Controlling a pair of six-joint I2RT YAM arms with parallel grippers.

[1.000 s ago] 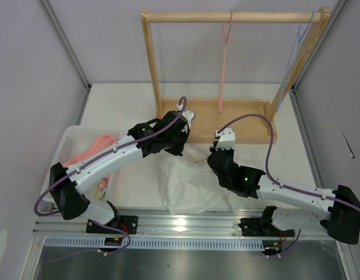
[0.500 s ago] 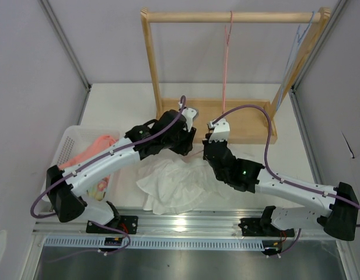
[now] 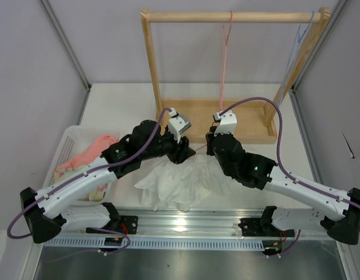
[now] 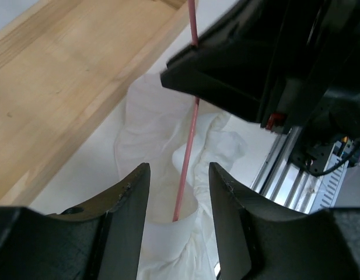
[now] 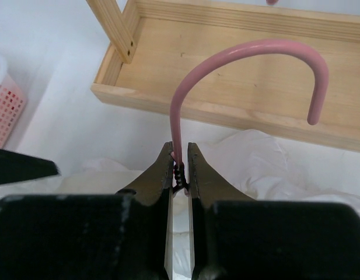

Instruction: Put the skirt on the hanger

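The white skirt (image 3: 178,182) lies crumpled on the table between my two arms. My right gripper (image 5: 180,156) is shut on the twisted neck of the pale pink hanger (image 5: 255,48), whose hook curves up over the wooden base. In the top view this gripper (image 3: 210,146) sits just past the skirt's far edge. My left gripper (image 4: 178,170) is open, and one thin arm of the hanger (image 4: 188,146) runs between its fingers into a fold of the skirt (image 4: 150,134). From above, the left gripper (image 3: 184,153) faces the right one closely.
A wooden rack (image 3: 226,17) stands at the back, its base tray (image 3: 250,119) just beyond the grippers. A deeper pink hanger (image 3: 224,58) and a light blue hanger (image 3: 296,44) hang from its rail. A white basket (image 3: 72,140) of pink and yellow clothes (image 3: 92,149) stands at the left.
My left gripper has opened and let go of the skirt. The skirt has spread out to the left. Both wrists have risen, and the right one still holds the hanger.
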